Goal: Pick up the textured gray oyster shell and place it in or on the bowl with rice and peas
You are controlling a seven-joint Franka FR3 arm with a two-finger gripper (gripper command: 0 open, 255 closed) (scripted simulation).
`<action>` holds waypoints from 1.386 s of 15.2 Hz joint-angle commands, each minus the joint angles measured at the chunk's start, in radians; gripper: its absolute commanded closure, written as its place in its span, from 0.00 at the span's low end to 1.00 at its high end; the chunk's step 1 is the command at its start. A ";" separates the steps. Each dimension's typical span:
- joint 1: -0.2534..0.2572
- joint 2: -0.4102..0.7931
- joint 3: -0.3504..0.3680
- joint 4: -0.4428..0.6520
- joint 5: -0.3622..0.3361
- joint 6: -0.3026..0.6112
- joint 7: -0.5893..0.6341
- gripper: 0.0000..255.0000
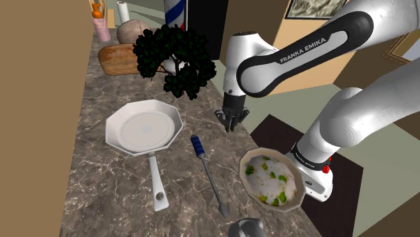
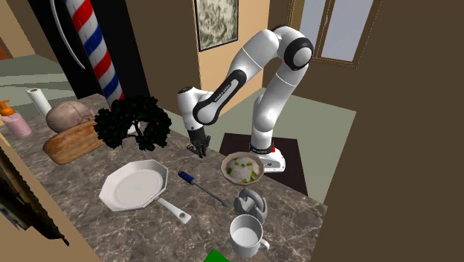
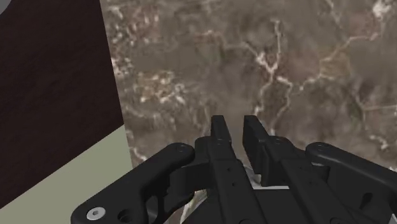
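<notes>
One long counter [image 1: 101, 182] of brown, white-veined marble runs through a room with tan walls, a pale green floor [image 3: 70, 175] and a dark wood-grained mat [image 3: 51, 83] beside the counter's edge. The white arm [image 1: 296, 60] bends down over that edge. Its black gripper [image 1: 230, 122] hangs above bare marble between a bushy black plant [image 1: 175, 60] and the bowl of rice and peas [image 1: 293, 165]. The fingers [image 3: 220, 130] are drawn almost together, with a thin slit of stone showing between them, and they clasp nothing.

A white eight-sided pan [image 1: 143, 128] with a long handle lies flat near the middle of the counter. The bowl is shallow with a faceted rim, and it holds white grains and green bits. A blue-handled screwdriver [image 1: 202, 158] with a thin metal shaft lies between the pan and the bowl. The oyster shell [image 2: 250, 202], gray, rough and lumpy, sits on the counter just beside the bowl, between it and a smooth white mug [image 2: 247, 236], well apart from the gripper.
</notes>
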 commanded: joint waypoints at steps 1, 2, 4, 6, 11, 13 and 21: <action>0.000 0.000 0.000 0.000 0.000 0.000 0.000 1.00; 0.000 0.000 0.000 0.000 0.000 0.000 0.000 1.00; 0.000 0.000 0.000 0.000 0.000 0.000 0.000 1.00; -0.021 0.007 -0.008 0.027 -0.040 -0.024 -0.014 0.00; -0.094 0.055 -0.030 0.153 -0.191 -0.116 -0.071 0.00; -0.094 0.071 -0.024 0.136 -0.190 -0.083 -0.070 0.00; -0.096 0.124 -0.009 0.093 -0.192 0.012 -0.063 0.00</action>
